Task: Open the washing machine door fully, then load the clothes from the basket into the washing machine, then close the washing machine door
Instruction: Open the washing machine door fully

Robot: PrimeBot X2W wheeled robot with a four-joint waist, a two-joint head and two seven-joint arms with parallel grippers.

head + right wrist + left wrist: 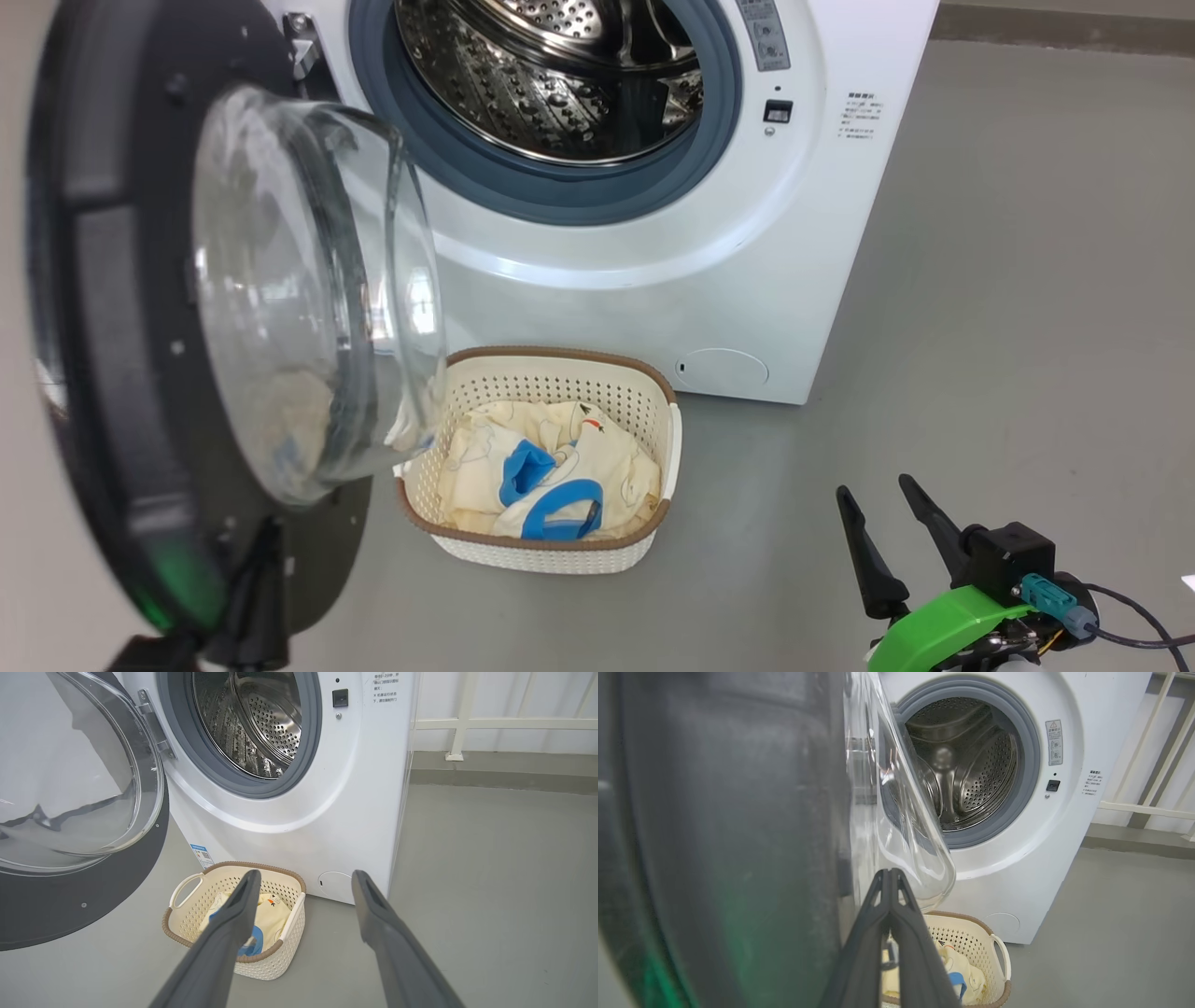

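The washing machine (653, 280) stands with its steel drum (560, 75) exposed. The washing machine door (103, 308) is swung out to the left, its glass bowl (308, 289) bulging toward the basket. My left gripper (266, 551) is shut with nothing between its fingers, low by the door's inner face (738, 835); its tips (891, 873) point at the glass bowl (906, 821). I cannot tell whether it touches the door. The basket (653, 411) sits on the floor before the machine and holds the cream and blue clothes (551, 476). My right gripper (875, 490) is open, to the right of the basket (187, 914) and well apart from it.
Grey floor (1008, 327) stretches wide to the right of the machine. A white railing (467, 723) runs along the wall behind. The open door overhangs the left part of the basket in the head view.
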